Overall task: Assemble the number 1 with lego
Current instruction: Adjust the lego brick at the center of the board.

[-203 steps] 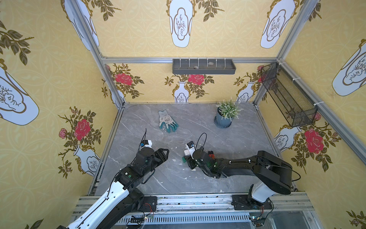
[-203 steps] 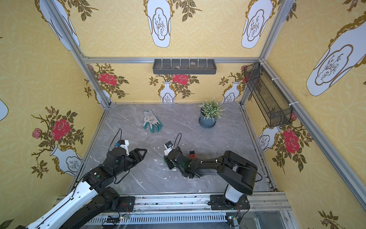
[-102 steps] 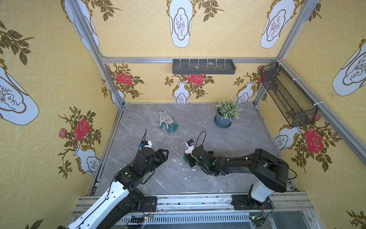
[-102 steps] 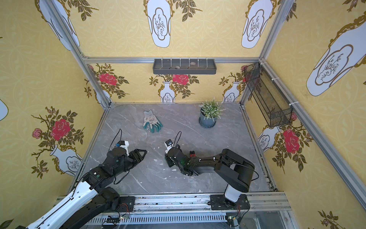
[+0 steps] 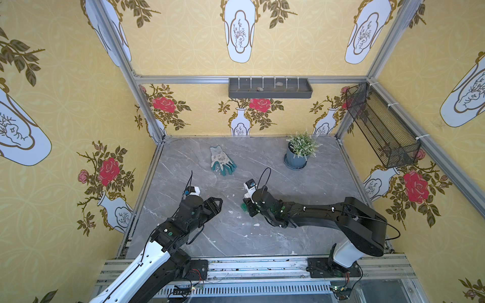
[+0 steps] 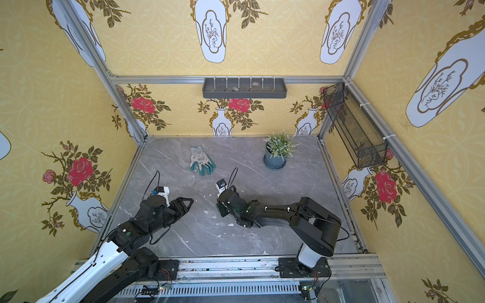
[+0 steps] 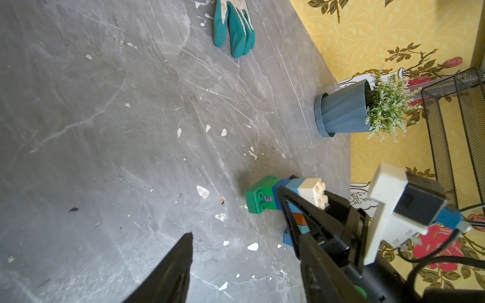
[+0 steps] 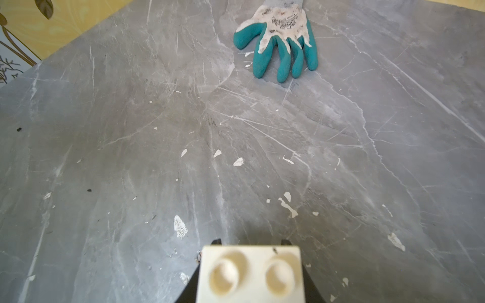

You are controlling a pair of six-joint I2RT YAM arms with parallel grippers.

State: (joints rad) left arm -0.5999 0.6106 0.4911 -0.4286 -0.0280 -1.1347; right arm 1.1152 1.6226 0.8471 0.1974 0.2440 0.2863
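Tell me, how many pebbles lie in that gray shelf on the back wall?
2. One pebble lies near the gray shelf's middle; the other pebble sits slightly nearer the mesh basket. Shadowed compartments may hide more.

lego bricks (image 7: 261, 200): roughly 7 (partly hidden) | glove (image 5: 221, 161): 1 | potted plant (image 5: 298, 154): 1 | wire basket (image 5: 380, 128): 1

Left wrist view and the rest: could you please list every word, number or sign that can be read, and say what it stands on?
"3": purple, on the side of the green lego brick.
Dark print on the white back of the glove: too blurred to read.
Nothing else legible in any view.
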